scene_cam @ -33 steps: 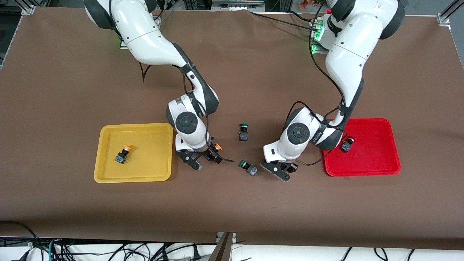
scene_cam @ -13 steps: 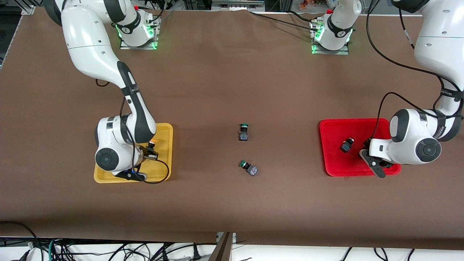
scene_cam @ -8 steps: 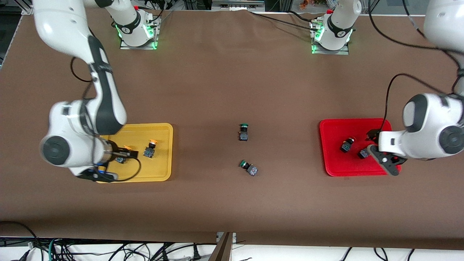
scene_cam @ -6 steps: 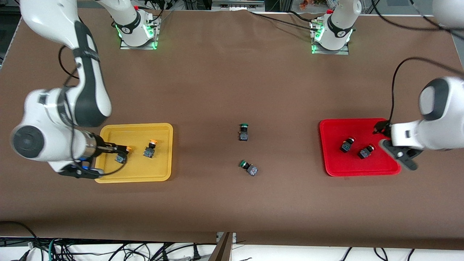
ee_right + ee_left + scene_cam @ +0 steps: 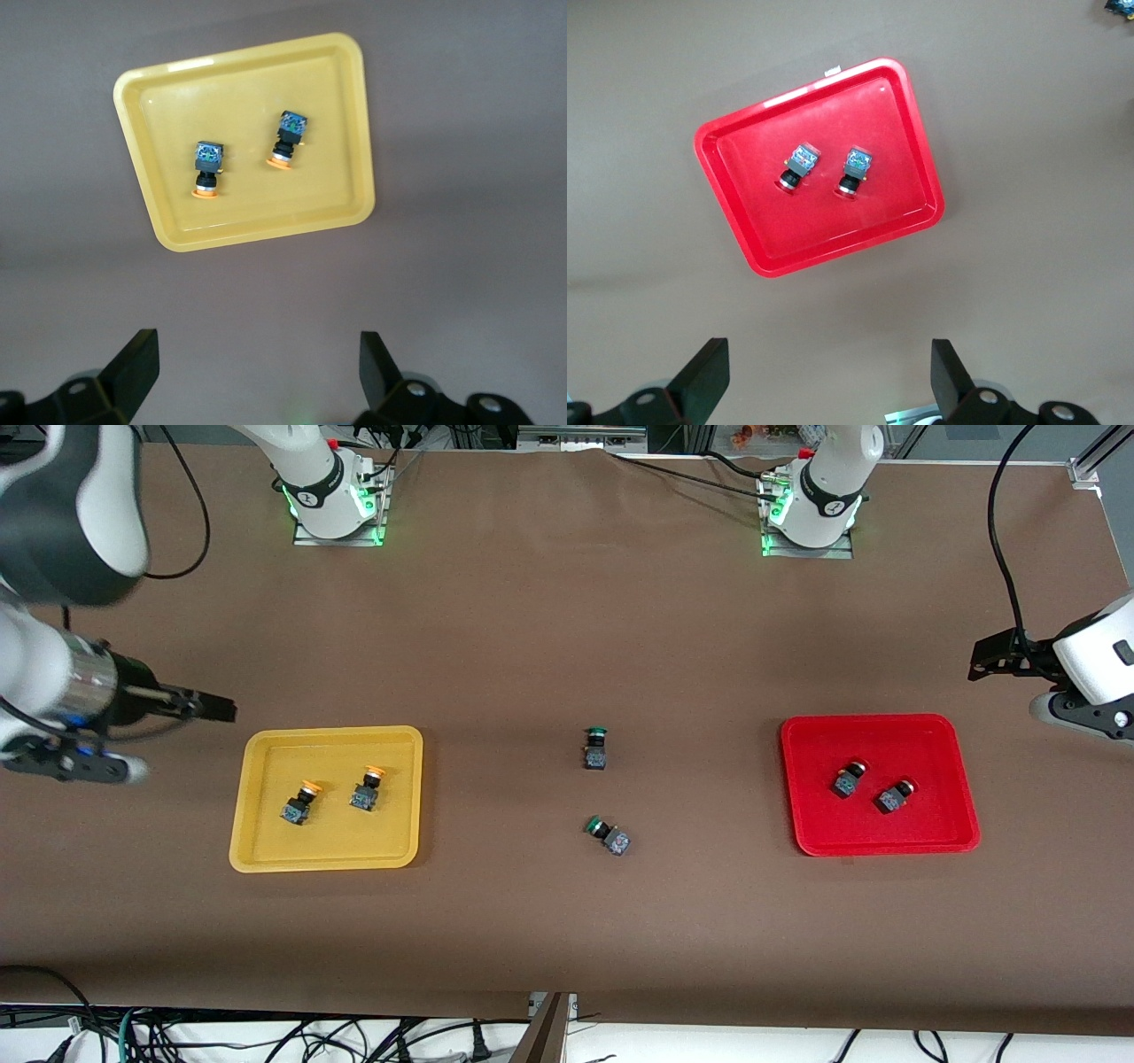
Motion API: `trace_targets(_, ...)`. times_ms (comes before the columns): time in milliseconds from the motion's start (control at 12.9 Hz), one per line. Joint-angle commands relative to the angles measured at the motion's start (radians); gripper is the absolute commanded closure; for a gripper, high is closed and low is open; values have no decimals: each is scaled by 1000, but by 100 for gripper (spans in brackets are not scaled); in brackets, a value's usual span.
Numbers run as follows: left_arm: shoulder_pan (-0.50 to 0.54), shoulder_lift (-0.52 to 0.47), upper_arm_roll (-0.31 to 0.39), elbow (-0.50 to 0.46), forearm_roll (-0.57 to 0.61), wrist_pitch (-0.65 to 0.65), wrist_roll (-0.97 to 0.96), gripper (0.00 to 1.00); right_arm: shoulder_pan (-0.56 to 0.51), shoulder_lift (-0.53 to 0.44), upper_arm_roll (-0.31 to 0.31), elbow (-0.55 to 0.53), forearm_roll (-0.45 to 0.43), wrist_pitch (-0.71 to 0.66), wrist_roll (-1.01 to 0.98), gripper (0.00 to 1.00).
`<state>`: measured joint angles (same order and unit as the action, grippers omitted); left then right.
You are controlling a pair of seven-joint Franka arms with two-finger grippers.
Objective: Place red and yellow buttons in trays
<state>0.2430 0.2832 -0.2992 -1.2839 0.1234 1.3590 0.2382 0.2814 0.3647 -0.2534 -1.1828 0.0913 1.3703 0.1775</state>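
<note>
Two green-capped buttons sit loose mid-bench between the trays, well apart from both: one farther from the front camera, the other nearer and tipped on its side. Neither one blocks a tray. Cables trail along the bench's front edge.

Yellow tray lies toward the right arm's end of the bench and holds two yellow buttons, one nearer the outer rim, one nearer the bench middle, apart, not touching; my right wrist view shows the same pair in the tray.

Red tray lies toward the left arm's end and holds two red buttons, side by side with a small gap; caps are hard to make out in the front view, and the left wrist view shows them lying on the tray floor.

My right claw is up over bare bench just off the yellow tray, released, fingers spread wide, nothing in it. My left claw hangs over bare bench off the red tray's corner, also released and empty; its arm is cut off at the picture edge.
</note>
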Motion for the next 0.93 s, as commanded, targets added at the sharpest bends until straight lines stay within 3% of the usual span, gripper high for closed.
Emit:
trace_targets(0, -16, 10, 26, 3, -47, 81, -37, 0, -25, -128, 35, -72, -56, 0, -6, 0)
trace_targets(155, -123, -140, 177, -212, -68, 211, -149, 0, -111, -264, 121, -168, -56, 13, -1, 0)
trace_targets(233, -163, -230, 245, -347, -103, 301, -215, 0, -117, -306, 124, -216, -62, 12, -4, 0)
trace_targets(388, -224, -343, 287, -522, -103, 405, -263, 0, -136, -342, 131, -253, -62, 1, -19, 0)
trace_targets(853, -237, -345, 302, -526, -102, 400, -263, 0, -130, -317, 144, -227, -93, -22, -32, 0)
